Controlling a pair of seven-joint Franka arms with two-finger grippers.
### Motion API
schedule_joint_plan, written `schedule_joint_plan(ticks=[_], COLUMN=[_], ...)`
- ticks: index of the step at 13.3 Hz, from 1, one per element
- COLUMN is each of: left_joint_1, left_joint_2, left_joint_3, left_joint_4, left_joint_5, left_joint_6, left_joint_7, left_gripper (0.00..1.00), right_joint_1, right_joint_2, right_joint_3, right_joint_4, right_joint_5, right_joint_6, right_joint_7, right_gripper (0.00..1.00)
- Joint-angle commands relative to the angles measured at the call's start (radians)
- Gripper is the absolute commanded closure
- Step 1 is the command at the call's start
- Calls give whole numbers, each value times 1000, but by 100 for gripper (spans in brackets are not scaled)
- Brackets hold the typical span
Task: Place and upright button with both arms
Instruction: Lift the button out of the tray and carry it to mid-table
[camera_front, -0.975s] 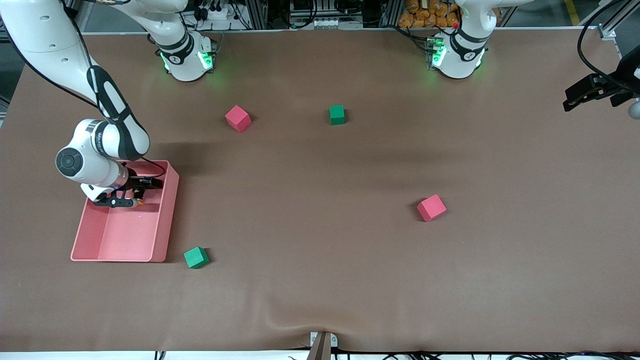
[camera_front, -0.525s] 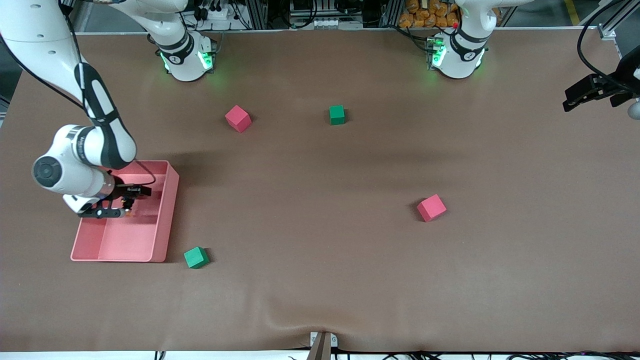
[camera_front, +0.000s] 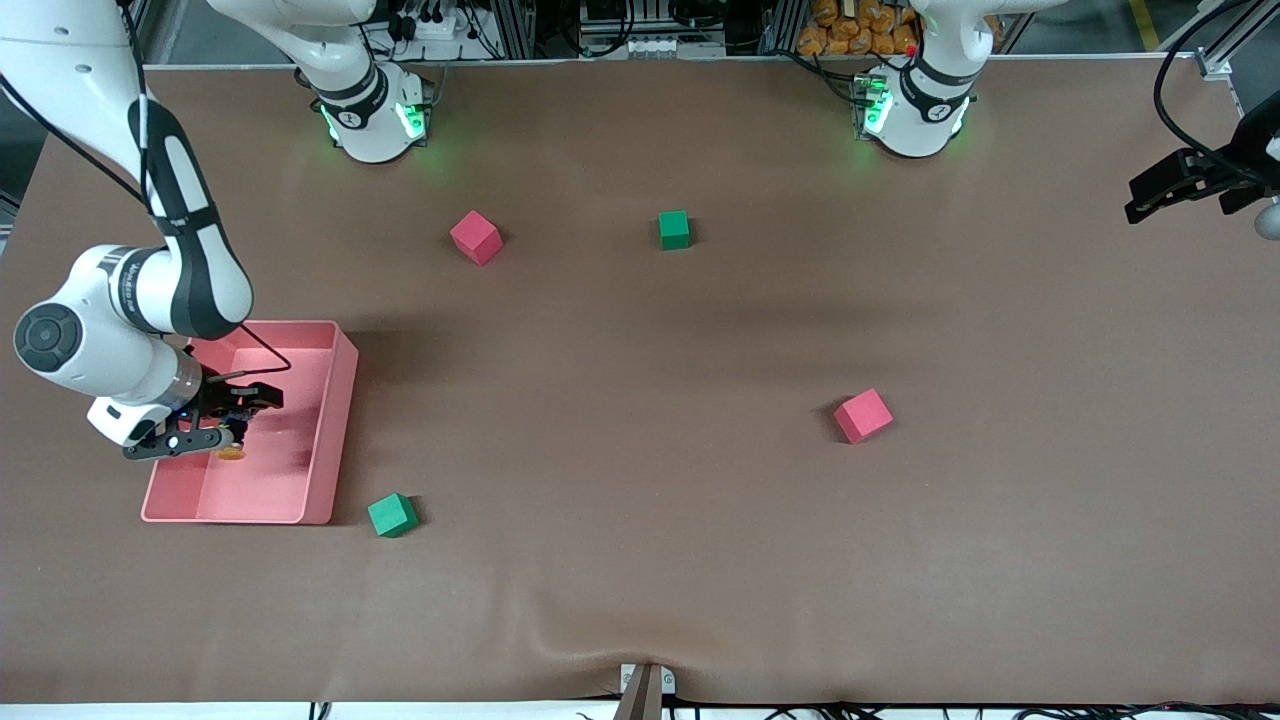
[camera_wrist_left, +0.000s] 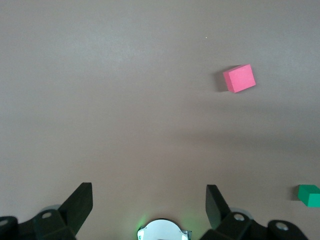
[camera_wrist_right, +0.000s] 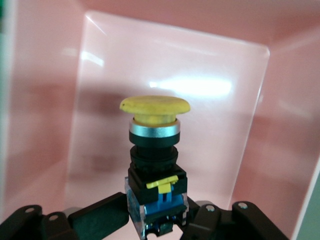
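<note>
One gripper is doing the work here: the right gripper (camera_front: 228, 440) hangs over the inside of the pink tray (camera_front: 335, 420) at the right arm's end of the table, its jaws pinched on the blue base of the button (camera_wrist_right: 155, 165), so that the yellow-orange cap points out sideways toward the front camera's side. From the front the button (camera_front: 232, 453) shows only as a small orange spot just under the fingertips, above the tray's floor and well inside its walls. To do this step well, I would judge that the lift should go straight up until the cap is above the tray's rim, then travel out toward the middle of the table; any sideways drift while low risks knocking the cap on the wall. The grip sits low on the body, so the button could pivot if jolted; slow, even motion suits it. The left gripper (camera_wrist_left: 150, 210) waits high near the table's edge at the left arm's end, far from the tray, its fingers spread wide and holding nothing. A green cube (camera_front: 392, 515) lies just outside the tray's corner, nearer the front camera, and should be avoided on the way out.
</note>
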Motion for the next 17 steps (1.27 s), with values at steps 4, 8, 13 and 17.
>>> schedule_joint_plan(ticks=[4,8,13,17], left_joint_1=[6,6,6,9], left_joint_2=[8,2,-18,-23], left_joint_3=[-4,-3,-3,-3], left_joint_4=[21,20,15,12], left_joint_5=[2,2,-6,-10], left_joint_6=[-16,-16,-52,-59], left_joint_7=[16,17,14,3], left_gripper=[0,0,0,0], right_joint_1=[35,275,609,734], right_joint_2=[-57,-22,243,432], right_joint_3=[131,174,172,168], right_joint_4=[57,133,429,616], right_joint_5=[-3,-3,-12,-23], right_joint_6=[-33,-48,-65,-51], right_joint_7=[-24,210,705,975], right_gripper=[100,100,100,100])
